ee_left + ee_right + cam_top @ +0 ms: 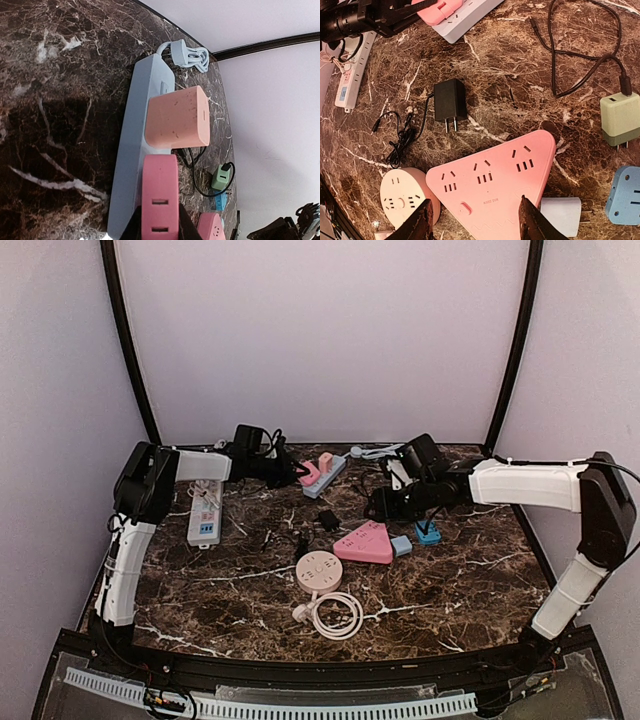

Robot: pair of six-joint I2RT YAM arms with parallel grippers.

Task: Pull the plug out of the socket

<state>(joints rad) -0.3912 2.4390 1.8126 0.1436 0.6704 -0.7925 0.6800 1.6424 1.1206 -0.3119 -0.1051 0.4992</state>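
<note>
A light-blue power strip, the socket (131, 145) (331, 476), lies at the back of the table. Two plugs stand in it: a pink plug (160, 200) (310, 475) and a salmon block plug (177, 117) (326, 459). My left gripper (160, 231) (290, 472) is shut on the pink plug, with a dark finger (131, 230) pressed to each side of it. The plug still sits against the strip. My right gripper (477, 220) (385, 505) hangs open over a pink triangular socket (495, 185), holding nothing.
A white power strip (205, 510) lies at the left. A round pink socket (319, 569) and a coiled white cable (335, 615) lie near the front. A black charger (450, 102), a green charger (620, 117) with a black cable, and a blue adapter (625, 195) are scattered mid-table.
</note>
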